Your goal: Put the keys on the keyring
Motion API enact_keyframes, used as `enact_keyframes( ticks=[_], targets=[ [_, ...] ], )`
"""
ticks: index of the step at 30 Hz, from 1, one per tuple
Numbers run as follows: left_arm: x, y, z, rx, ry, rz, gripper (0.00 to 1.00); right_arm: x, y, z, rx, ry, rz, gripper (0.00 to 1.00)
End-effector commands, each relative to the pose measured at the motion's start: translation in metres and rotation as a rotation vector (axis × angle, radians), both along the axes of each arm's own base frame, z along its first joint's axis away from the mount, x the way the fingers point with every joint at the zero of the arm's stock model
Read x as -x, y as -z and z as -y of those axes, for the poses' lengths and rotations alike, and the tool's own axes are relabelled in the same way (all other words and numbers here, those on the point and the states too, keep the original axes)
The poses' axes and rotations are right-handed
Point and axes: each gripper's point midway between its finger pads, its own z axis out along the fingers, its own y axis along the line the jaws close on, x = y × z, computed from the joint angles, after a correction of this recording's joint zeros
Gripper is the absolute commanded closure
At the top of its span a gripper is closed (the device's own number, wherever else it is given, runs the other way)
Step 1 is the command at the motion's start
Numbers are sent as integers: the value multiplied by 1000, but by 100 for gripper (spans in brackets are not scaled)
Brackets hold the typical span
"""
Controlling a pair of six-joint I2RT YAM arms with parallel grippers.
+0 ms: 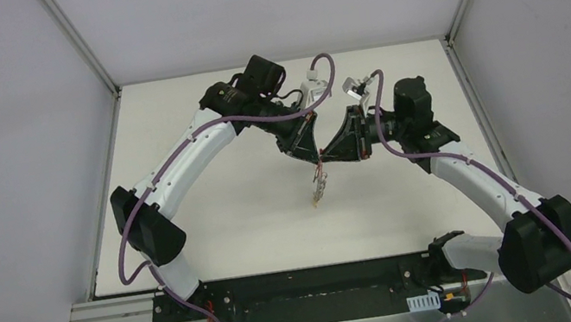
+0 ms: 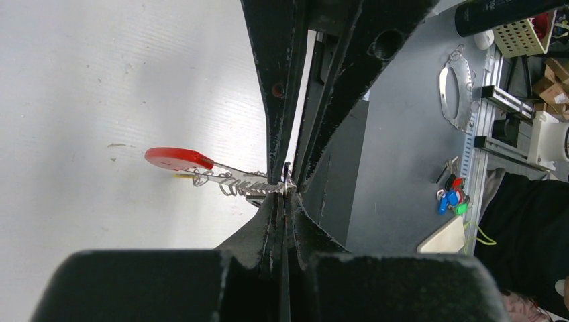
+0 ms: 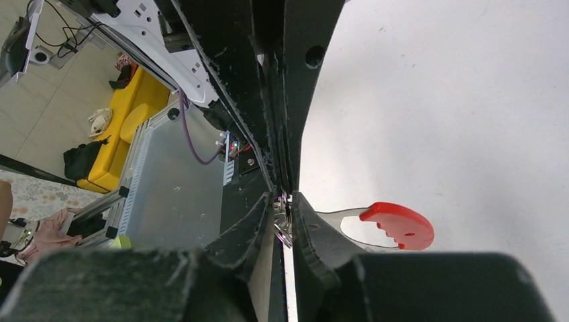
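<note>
Both grippers meet tip to tip above the middle of the white table [image 1: 230,214]. A silver bunch hangs below that junction. In the left wrist view the bunch runs left from the fingertips to a red handle. My left gripper [image 2: 285,194] is shut, with the near end of the bunch at its tips. My right gripper [image 3: 285,215] is closed on silver rings [image 3: 282,227] of the bunch, and the red handle shows to its right. I cannot make out the keyring among the fingertips.
The black base rail [image 1: 311,283] runs along the table's near edge. White walls close in the left, right and back sides. Off the table, the left wrist view shows a grey bench with a coloured key bundle [image 2: 451,196] and an oval metal plate [image 2: 456,90].
</note>
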Motion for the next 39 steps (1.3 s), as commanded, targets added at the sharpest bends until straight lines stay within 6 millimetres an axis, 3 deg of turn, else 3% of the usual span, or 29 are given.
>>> enact_keyframes(
  ticks=[1, 5, 9, 15, 20, 24, 30, 39],
  targets=[
    [4, -16, 4, 42, 32, 31, 100, -1, -16, -3, -22, -22, 79, 85],
    [3, -16, 4, 42, 30, 35, 100, 0, -15, -4, -21, -31, 76, 88],
    [2, -14, 5, 40, 30, 36, 100, 0, -19, -4, -26, -27, 88, 100],
    [0, -15, 2, 54, 23, 36, 100, -2, -33, 1, -41, 2, 116, 100],
    [-6, -23, -2, 114, -17, 30, 78, -6, -45, 6, -78, 27, 111, 100],
    [-3, -25, -3, 137, -12, 22, 72, -8, -48, 8, -94, 38, 93, 100],
    [-1, -27, -2, 155, -12, 17, 73, -10, -48, 11, -102, 50, 91, 100],
    [0, -30, 2, 172, -3, -12, 85, -11, -47, 13, -105, 59, 89, 100]
  ],
)
